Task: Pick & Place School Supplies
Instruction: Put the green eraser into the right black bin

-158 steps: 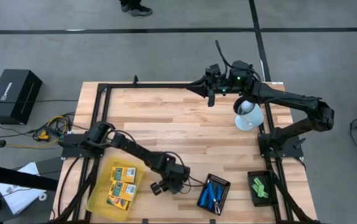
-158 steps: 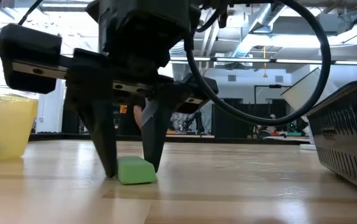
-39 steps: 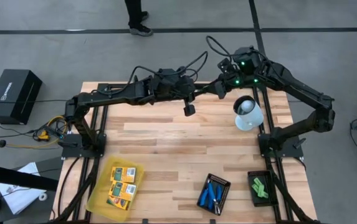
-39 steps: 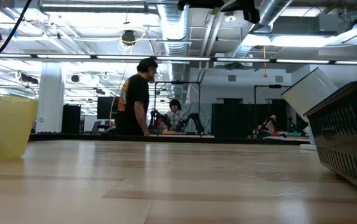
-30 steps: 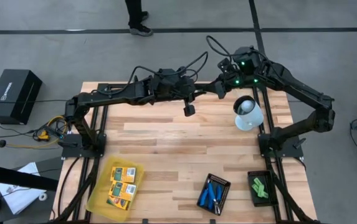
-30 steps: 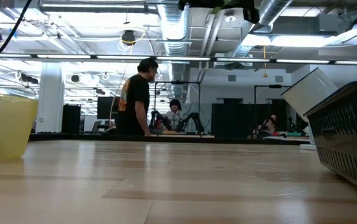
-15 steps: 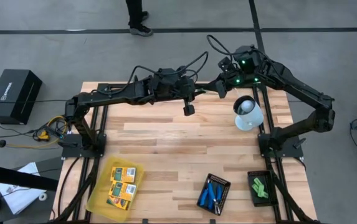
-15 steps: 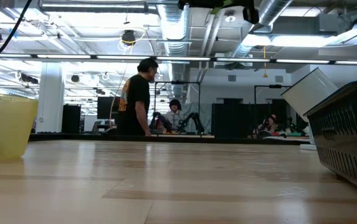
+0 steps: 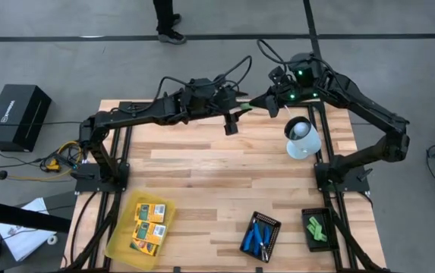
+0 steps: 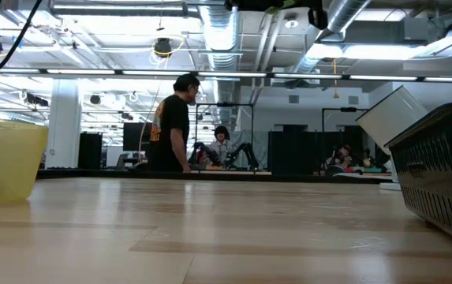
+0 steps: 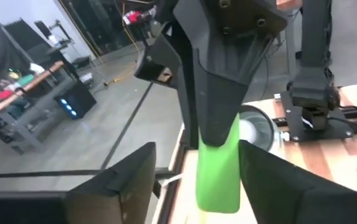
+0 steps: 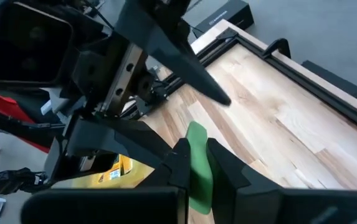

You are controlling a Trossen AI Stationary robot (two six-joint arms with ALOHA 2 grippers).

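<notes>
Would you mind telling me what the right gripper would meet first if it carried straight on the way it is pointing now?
Most likely the left gripper. The right gripper, shut on a green block, points at it, and its open fingers stand just beyond the block. How far apart they are is hard to judge.

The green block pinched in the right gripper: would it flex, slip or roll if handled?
The green block probably stays stiff: it juts straight from the right gripper without sagging. Its smooth faces might slip in a narrow pinch. Being oblong and flat-sided, it seems unlikely to roll once set down. The left gripper stands open around it.
</notes>
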